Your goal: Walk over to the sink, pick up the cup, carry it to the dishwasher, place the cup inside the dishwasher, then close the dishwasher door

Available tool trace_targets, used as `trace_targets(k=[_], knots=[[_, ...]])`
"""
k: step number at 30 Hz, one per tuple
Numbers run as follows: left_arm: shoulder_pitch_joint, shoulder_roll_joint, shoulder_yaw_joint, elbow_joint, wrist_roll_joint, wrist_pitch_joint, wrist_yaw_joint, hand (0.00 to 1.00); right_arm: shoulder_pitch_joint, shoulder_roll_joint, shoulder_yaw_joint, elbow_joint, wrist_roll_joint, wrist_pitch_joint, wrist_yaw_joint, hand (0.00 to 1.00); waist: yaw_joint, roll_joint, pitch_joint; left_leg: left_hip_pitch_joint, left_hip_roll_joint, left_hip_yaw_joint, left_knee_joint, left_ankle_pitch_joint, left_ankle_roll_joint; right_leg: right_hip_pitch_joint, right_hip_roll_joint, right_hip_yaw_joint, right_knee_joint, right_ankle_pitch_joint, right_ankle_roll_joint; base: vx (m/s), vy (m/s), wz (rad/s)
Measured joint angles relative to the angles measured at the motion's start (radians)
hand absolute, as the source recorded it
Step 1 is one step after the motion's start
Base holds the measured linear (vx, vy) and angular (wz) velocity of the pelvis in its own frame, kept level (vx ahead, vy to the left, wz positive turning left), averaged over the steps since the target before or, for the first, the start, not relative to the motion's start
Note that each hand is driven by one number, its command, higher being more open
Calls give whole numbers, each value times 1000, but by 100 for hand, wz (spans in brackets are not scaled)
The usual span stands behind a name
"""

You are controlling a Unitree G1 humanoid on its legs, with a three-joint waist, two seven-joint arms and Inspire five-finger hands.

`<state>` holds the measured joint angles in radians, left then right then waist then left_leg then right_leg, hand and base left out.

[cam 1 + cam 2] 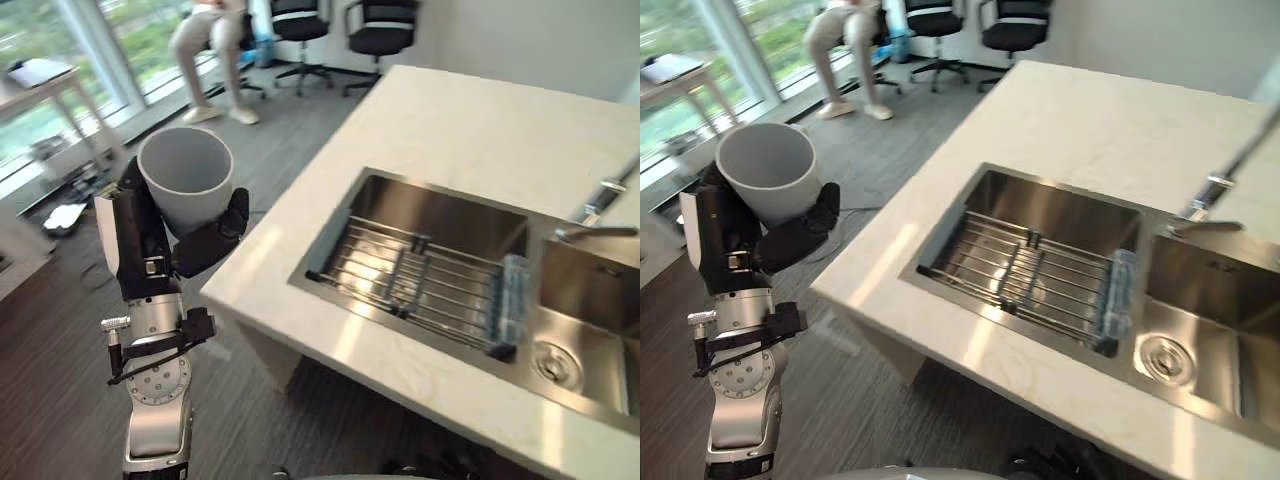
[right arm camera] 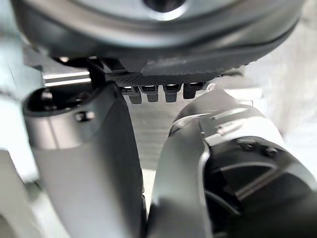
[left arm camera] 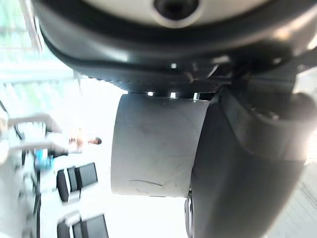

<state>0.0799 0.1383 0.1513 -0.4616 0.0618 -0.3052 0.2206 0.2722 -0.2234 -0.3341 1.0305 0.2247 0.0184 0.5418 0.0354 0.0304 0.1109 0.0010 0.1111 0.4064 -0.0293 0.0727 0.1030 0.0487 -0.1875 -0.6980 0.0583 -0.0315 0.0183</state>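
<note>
- Left hand (image 1: 140,240) is being used to grip the grey cup (image 1: 188,180), with the thumb and fingers curled round its lower wall.
- The cup is being held upright: its long axis is running roughly vertically, its open mouth is pointing up and its base is sitting down in the hand.
- The cup is being carried in the air over the dark floor (image 1: 60,380), off the left edge of the pale counter (image 1: 450,130) and well apart from the steel sink (image 1: 400,205).
- A wire rack (image 1: 400,280) is being seen lying in the sink basin, with the faucet (image 1: 600,200) behind it.
- The right hand (image 2: 99,163) is being shown from very close; it is wide open.
- A person's legs (image 1: 215,50) and office chairs (image 1: 300,20) are being seen beyond the counter.
</note>
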Motion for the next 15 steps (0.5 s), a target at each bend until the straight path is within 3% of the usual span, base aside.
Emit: trace_targets(k=[1, 2, 4, 6, 7, 8, 9, 10, 12, 13, 14, 15], knots=[[0, 0, 1, -21, -1, -21, 15, 0, -27, -11, 4, 32, -9, 24, -21, 100, 6, -1, 1, -26, 54, 184, 193, -89, 23, 25, -14, -91, 7, -3, 2, -46, 80, 194], [1, -1, 6, -22, -1, -43, 20, 0, -28, -6, -8, 52, 15, 20, -35, 100, 7, -6, 4, -21, 76, 242, 263, -122, 30, 37, -25, -128, 19, -5, 7, -18, 59, 207], [-11, -5, 23, -51, -6, -78, 26, 0, -8, -13, -17, 55, 60, 16, -72, 100, -13, 7, -1, 11, 136, 416, 387, -114, 39, 89, -80, -258, 103, -19, 1, -19, 106, 178], [-54, 1, 6, -51, -19, -111, 13, 0, 16, -14, -45, 58, 75, 15, -70, 100, -33, 17, 8, 5, 133, 515, 444, -98, 94, 124, -109, -294, 151, -61, -3, -95, 138, 176], [-85, -5, 4, -54, -41, -138, 10, 0, 18, -11, -52, 79, 78, 17, -61, 100, -43, -11, 2, -3, 68, 496, 354, -87, 113, 147, -68, -277, 42, -55, -1, -167, 81, 190], [-96, -14, -3, -56, -51, -150, 8, 0, 17, -13, -54, 91, 78, 19, -59, 100, -53, -13, 3, 8, 45, 507, 320, -125, 130, 154, -64, -305, 6, -9, 0, -194, 69, 172], [-96, -18, -7, -59, -59, -177, -2, 0, 0, -26, -55, 113, 78, 21, -61, 100, -48, 10, 4, 47, 88, 603, 391, -211, 95, 169, -64, -367, 28, 4, 29, -133, 159, 154], [-88, -17, -16, -59, -61, -181, -24, 0, -16, -39, -50, 121, 72, 21, -59, 100, -48, 28, 7, 111, 126, 672, 400, -252, -18, 195, -78, -415, 74, 4, 28, -88, 206, 137], [-69, -16, -32, -61, -61, -181, -62, 0, -55, -68, -39, 120, 41, 30, -59, 100, -43, 63, 7, 152, 142, 671, 326, -270, -127, 207, -128, -471, 175, -5, 21, -89, 355, 133], [-57, -7, -37, -59, -64, -170, -76, 0, -79, -73, -50, 114, 33, 33, -67, 100, -23, 66, 23, 135, 91, 642, 328, -295, -95, 196, -215, -440, 292, -11, 9, -120, 364, 137], [-57, 4, -43, -55, -70, -163, -81, 0, -84, -68, -57, 101, 37, 30, -79, 100, -20, 66, 32, 128, 59, 602, 324, -307, -76, 192, -260, -383, 361, -13, -21, -158, 528, 192], [-62, 17, -60, -38, -89, -159, -106, 0, -71, -52, -89, 68, 83, 11, -92, 100, -41, 51, 46, 107, -10, 479, 308, -317, -36, 153, -330, -196, 501, 16, -132, -63, 376, 224]])
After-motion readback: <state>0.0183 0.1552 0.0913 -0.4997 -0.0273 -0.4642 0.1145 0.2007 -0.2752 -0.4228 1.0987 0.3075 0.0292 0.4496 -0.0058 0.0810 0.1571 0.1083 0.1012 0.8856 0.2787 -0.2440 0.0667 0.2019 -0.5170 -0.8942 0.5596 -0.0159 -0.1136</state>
